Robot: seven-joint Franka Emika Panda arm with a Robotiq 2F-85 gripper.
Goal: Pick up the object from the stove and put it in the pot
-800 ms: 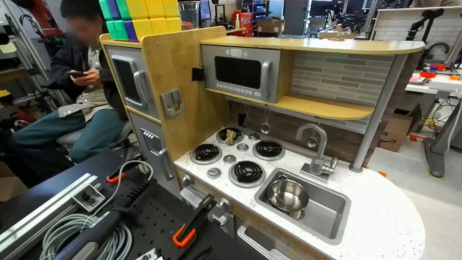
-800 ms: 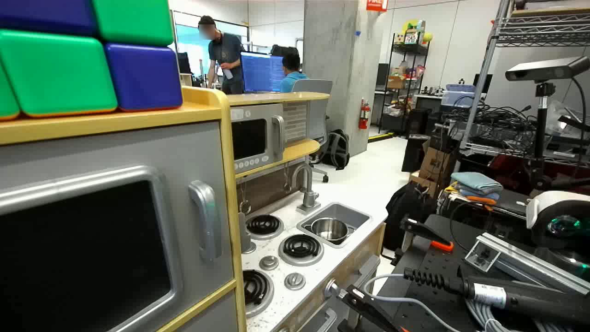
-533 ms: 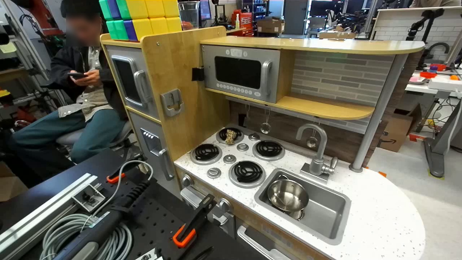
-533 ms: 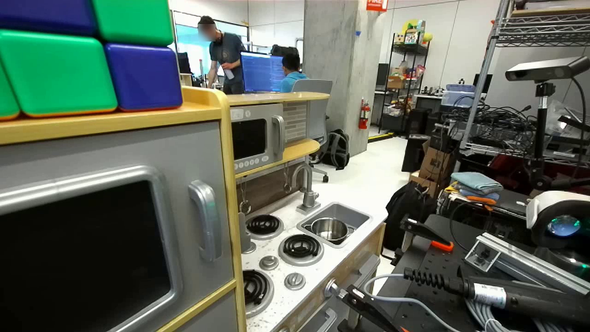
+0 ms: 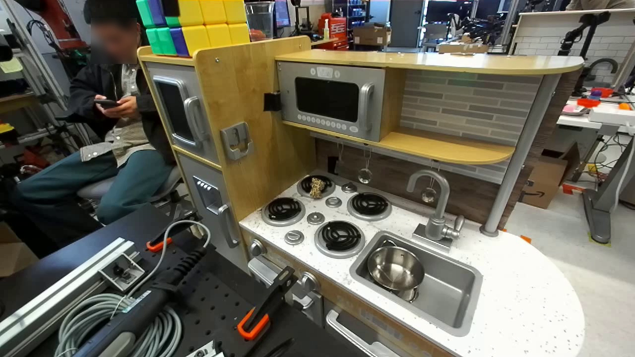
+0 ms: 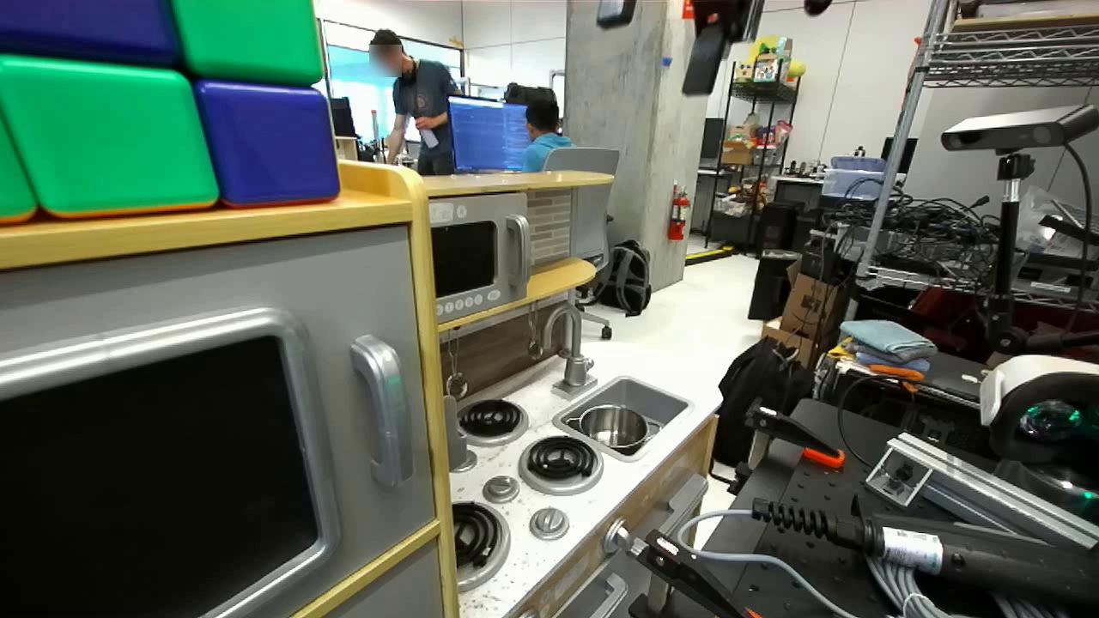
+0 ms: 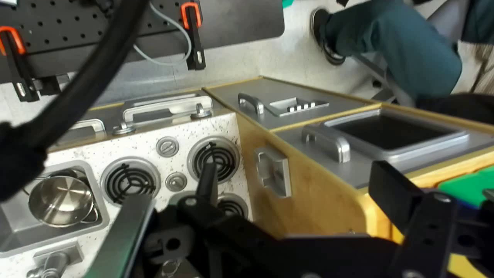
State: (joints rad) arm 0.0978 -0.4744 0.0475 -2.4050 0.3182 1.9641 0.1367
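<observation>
The pincer (image 7: 295, 170) hangs high, its jaws well apart. Lower than the pincer, a white label (image 6: 912, 549) and the print on a carton (image 5: 545, 173) are too small for reading. The object (image 5: 316, 189), small and speckled, lies well below the pincer, on the corner burner (image 5: 327, 184) of the stove (image 5: 270, 233). Also below, the pot (image 7: 61, 200) sits in the sink (image 5: 449, 290).

both exterior views: downward, sharing stove (image 5: 331, 214), sink (image 5: 446, 286) | cabinet (image 6: 258, 275) close in an exterior view | wrist view: overhead
</observation>
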